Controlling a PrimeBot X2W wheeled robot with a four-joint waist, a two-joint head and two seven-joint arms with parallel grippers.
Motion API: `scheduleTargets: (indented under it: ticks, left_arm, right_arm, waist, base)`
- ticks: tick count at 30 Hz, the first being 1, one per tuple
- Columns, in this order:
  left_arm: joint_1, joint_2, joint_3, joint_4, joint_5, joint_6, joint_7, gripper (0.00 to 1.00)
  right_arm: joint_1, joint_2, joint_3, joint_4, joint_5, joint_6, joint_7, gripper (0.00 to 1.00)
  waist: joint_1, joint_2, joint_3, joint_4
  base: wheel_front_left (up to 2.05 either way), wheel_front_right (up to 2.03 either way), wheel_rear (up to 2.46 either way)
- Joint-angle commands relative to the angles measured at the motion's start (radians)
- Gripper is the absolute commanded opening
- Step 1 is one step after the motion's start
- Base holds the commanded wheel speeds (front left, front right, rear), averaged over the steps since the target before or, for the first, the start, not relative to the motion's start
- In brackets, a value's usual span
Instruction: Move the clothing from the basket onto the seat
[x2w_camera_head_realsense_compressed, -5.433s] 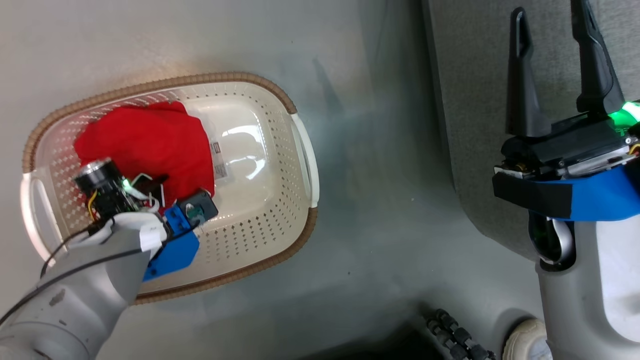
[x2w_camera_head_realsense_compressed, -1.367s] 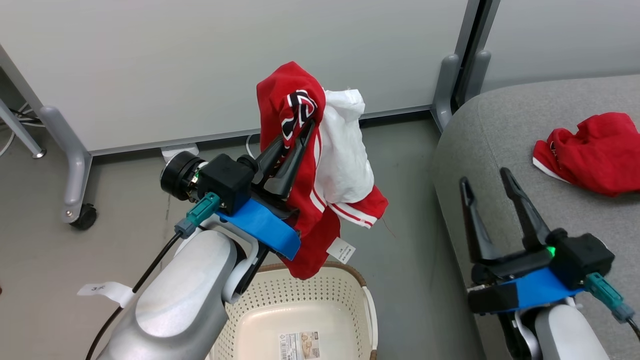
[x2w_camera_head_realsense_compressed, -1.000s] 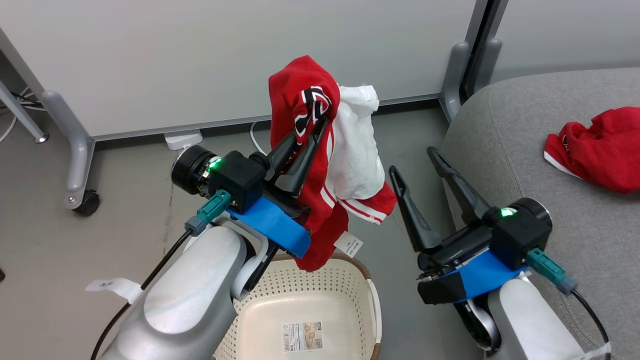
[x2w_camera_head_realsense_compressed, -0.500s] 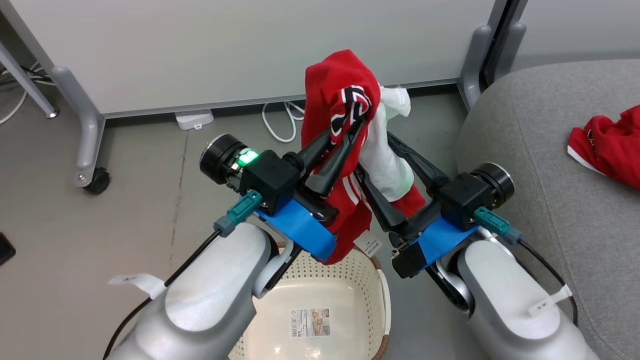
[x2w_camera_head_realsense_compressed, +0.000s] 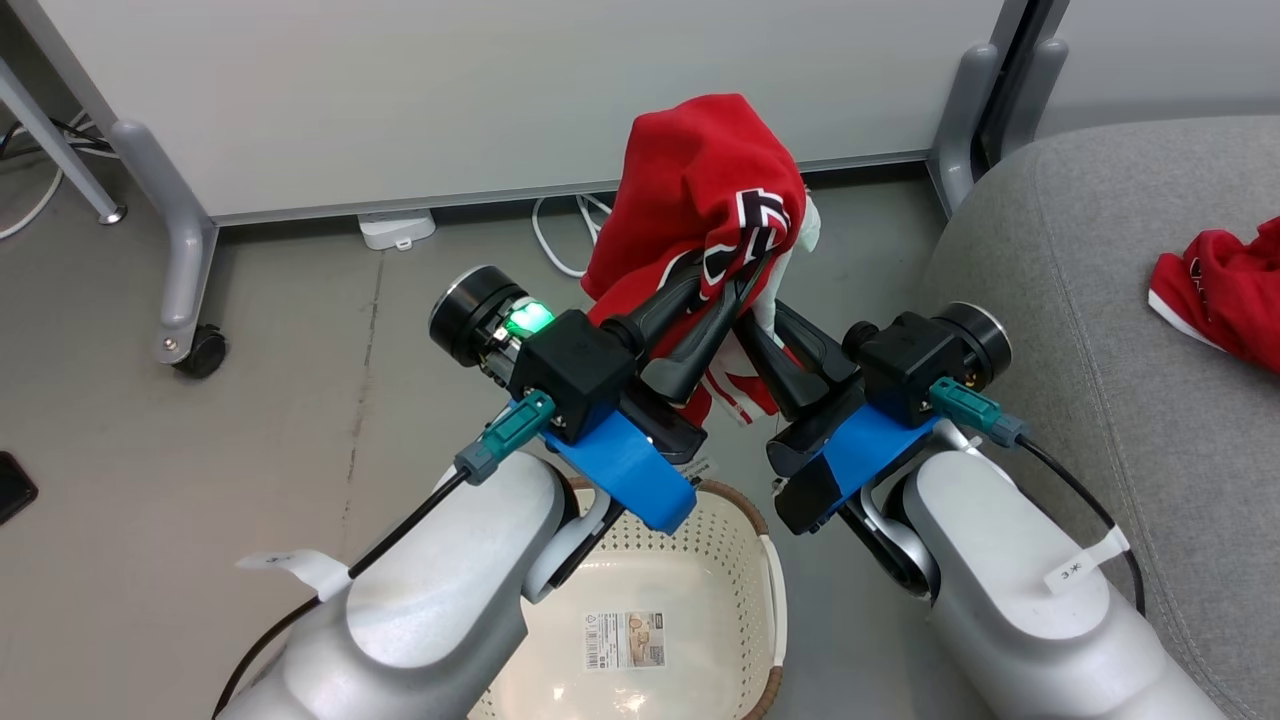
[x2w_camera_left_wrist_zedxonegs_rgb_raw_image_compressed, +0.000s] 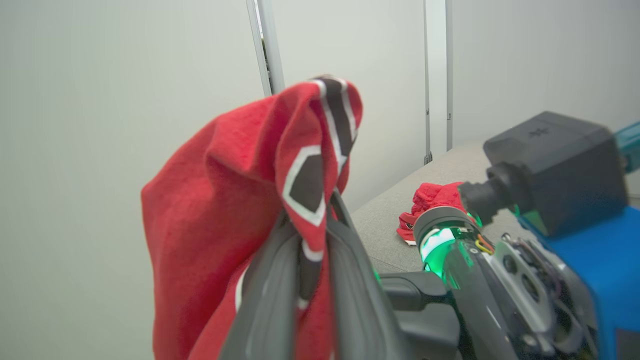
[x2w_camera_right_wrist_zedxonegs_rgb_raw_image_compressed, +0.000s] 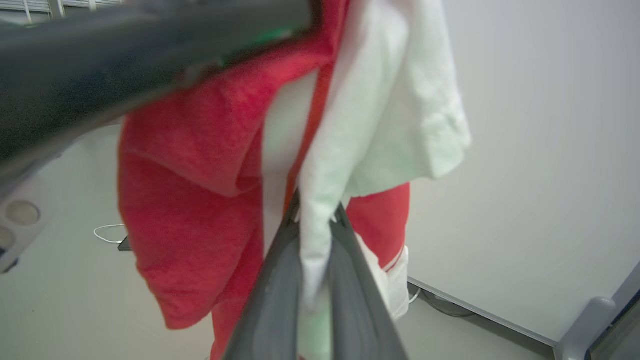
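While 1 garment (x2w_camera_head_realsense_compressed: 690, 190) hangs, 1 twin (x2w_camera_head_realsense_compressed: 1225, 290) tops seat (x2w_camera_head_realsense_compressed: 1080, 250)

Red garment (x2w_camera_left_wrist_zedxonegs_rgb_raw_image_compressed: 220, 190) between tight left jaws

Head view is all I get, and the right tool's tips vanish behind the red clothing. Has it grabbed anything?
Observer: Yes. The right wrist view shows the right tool shut on the clothing, with white fabric pinched in its grip.
Operator: I see just a sliver of white. Is there more?
Observer: Much more: a broad white panel hangs loose past that tool, beside the red.
Operator: And the left tool's grip?
Observer: The left wrist view shows the left tool clamped on a fold bearing black-and-white lettering.
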Motion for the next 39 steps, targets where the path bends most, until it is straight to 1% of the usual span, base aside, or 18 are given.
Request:
scheduleTargets:
  ticks: [1,21,23,24,25,39]
  left_arm:
    - [-0.018,0.005,-0.002,-0.006,-0.002,-0.003,-0.002,0.00]
    - [-0.023,0.018,-0.009,0.001,-0.008,0.011,-0.010,0.00]
    - [-0.022,0.016,-0.003,0.002,-0.011,0.019,-0.010,0.00]
    - [-0.024,0.016,-0.002,0.003,-0.008,0.022,-0.011,0.76]
    - [-0.024,0.016,-0.001,0.003,-0.006,0.027,-0.011,1.00]
    - [-0.022,0.023,0.003,0.009,-0.005,0.039,-0.023,1.00]
  right_arm:
    - [-0.018,0.002,0.003,0.000,0.006,0.001,-0.003,0.00]
    - [-0.003,-0.005,0.001,-0.019,0.017,0.001,-0.003,0.00]
    - [-0.001,-0.006,0.000,-0.020,0.018,0.001,-0.003,0.00]
    - [0.000,-0.006,0.000,-0.020,0.018,0.001,-0.003,0.00]
    - [0.001,-0.006,0.001,-0.019,0.018,0.001,-0.003,0.00]
    - [0.007,-0.009,-0.010,-0.021,0.027,0.001,-0.003,0.00]
  waist:
    - [0.0000,0.0000,0.001,-0.002]
    - [0.0000,0.0000,0.003,-0.003]
    - [0.0000,0.0000,0.003,-0.002]
    - [0.0000,0.0000,0.002,-0.002]
    - [0.0000,0.0000,0.001,-0.001]
    - [0.0000,0.0000,-0.001,0.001]
  base:
    - [0.00,0.00,0.00]
    - [0.00,0.00,0.00]
    - [0.00,0.00,0.00]
    - [0.00,0.00,0.00]
    - [0.00,0.00,0.00]
    - [0.00,0.00,0.00]
